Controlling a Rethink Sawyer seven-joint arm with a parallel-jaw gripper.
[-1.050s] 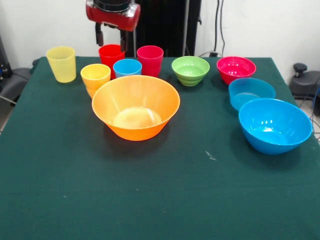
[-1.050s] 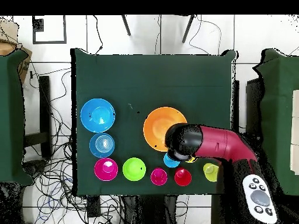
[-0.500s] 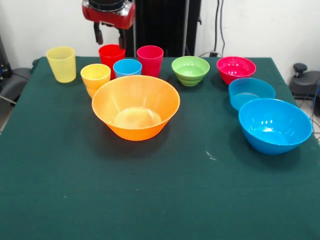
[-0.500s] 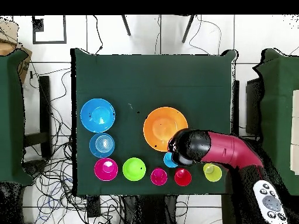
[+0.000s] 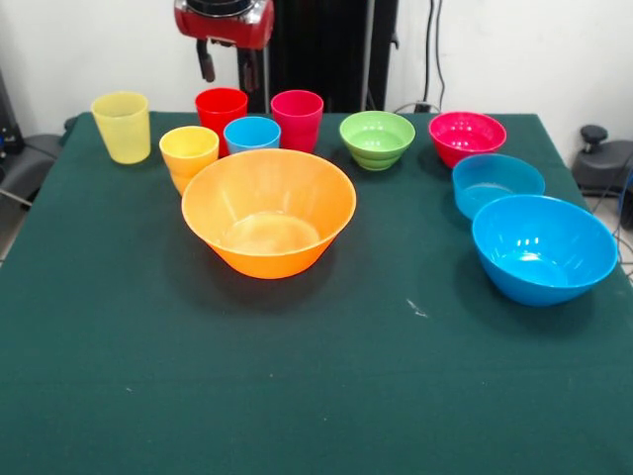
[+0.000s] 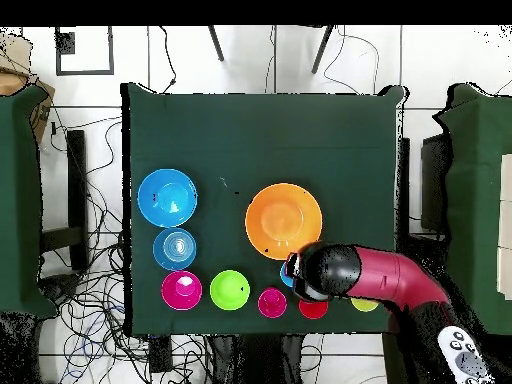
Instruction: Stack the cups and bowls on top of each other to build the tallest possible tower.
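5 cups (image 5: 220, 104), 5 bowls (image 5: 268, 211), all unstacked

Bright, even light from above leaves soft shadows close under each bowl on the green table (image 5: 326, 396), white glints on the glossy large blue bowl (image 5: 544, 247) and a pale sheen inside the orange bowl (image 5: 269, 211); both views are sharp.

The arm (image 6: 375, 280) covers the orange cup overhead and most of the light blue cup (image 6: 287, 277). The front view's top edge crops the arm above the red cup (image 5: 220, 107).
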